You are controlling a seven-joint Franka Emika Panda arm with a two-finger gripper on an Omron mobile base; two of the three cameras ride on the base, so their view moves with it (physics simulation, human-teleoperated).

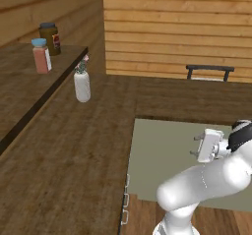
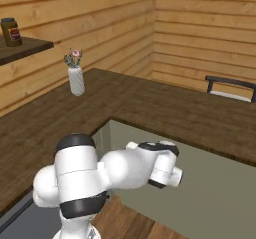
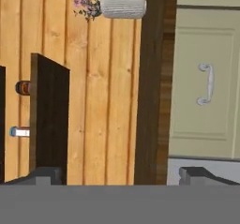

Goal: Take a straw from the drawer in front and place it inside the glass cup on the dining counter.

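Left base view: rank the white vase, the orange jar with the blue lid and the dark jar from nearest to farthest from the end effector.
Measured from the end effector, low at right:
1. White vase, on the brown counter, centre-left.
2. Orange jar with the blue lid, on the raised top, far left.
3. Dark jar, behind it, farther back.

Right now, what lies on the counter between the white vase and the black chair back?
Nothing: in the left base view the counter is bare wood between the white vase and the black chair back.
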